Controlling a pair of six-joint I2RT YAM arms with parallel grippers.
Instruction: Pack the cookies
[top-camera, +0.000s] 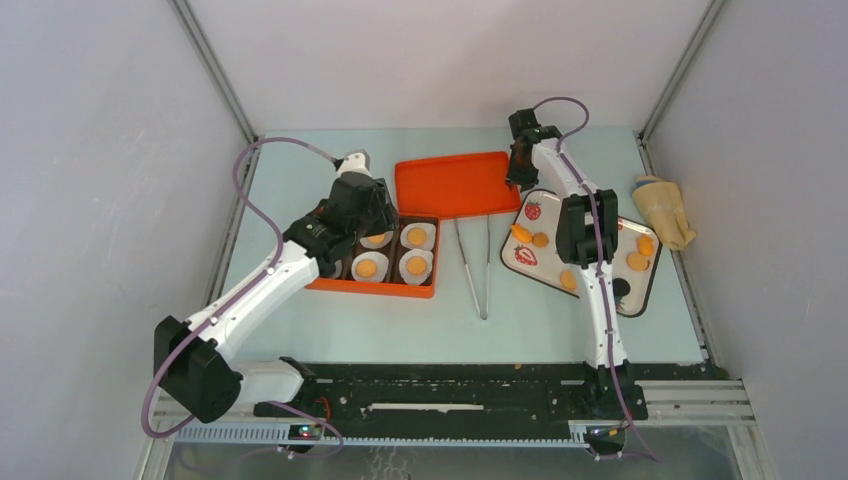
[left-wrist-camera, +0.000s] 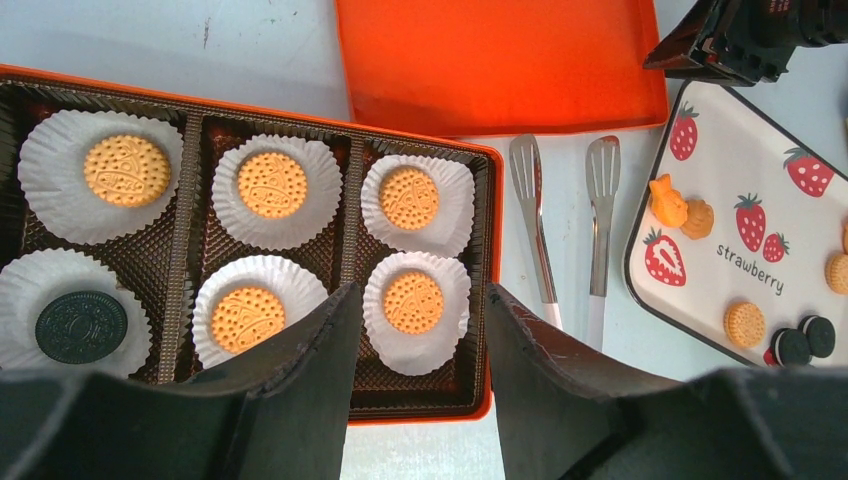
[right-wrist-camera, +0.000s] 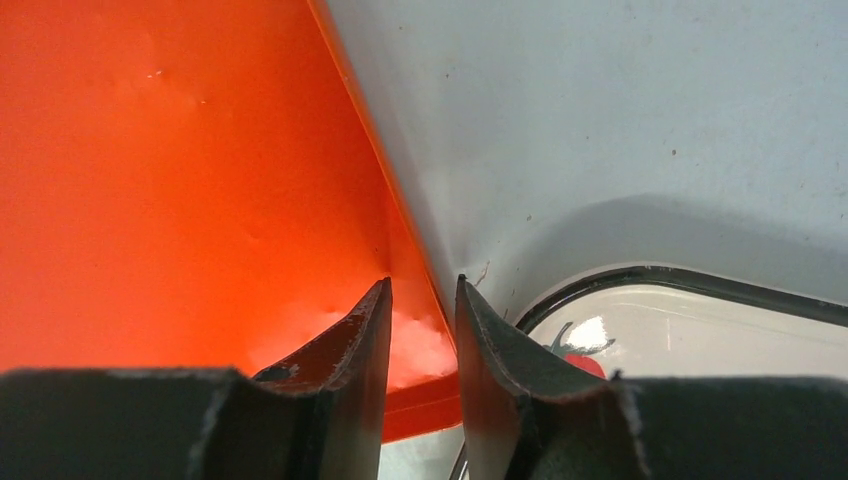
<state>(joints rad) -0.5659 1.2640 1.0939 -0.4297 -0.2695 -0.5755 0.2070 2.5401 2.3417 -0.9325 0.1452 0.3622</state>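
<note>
Several round orange-yellow cookies (left-wrist-camera: 272, 185) lie in white paper cups inside the orange box (left-wrist-camera: 420, 415), and one cup holds a dark cookie (left-wrist-camera: 81, 326). More cookies (top-camera: 637, 261) lie loose on the strawberry-print tray (left-wrist-camera: 740, 160). My left gripper (left-wrist-camera: 420, 290) hangs open over the box's far edge, holding nothing. My right gripper (right-wrist-camera: 422, 282) stands open at the near right corner of the orange lid (right-wrist-camera: 150, 180), its fingers on either side of the lid's edge (top-camera: 520, 180).
The orange lid (top-camera: 455, 185) lies flat behind the box. Metal tongs (top-camera: 475, 265) lie between the box and the strawberry tray (top-camera: 530, 262). A beige bundle (top-camera: 665, 210) sits at the right edge. Two small dark cookies (left-wrist-camera: 805, 340) sit on the tray.
</note>
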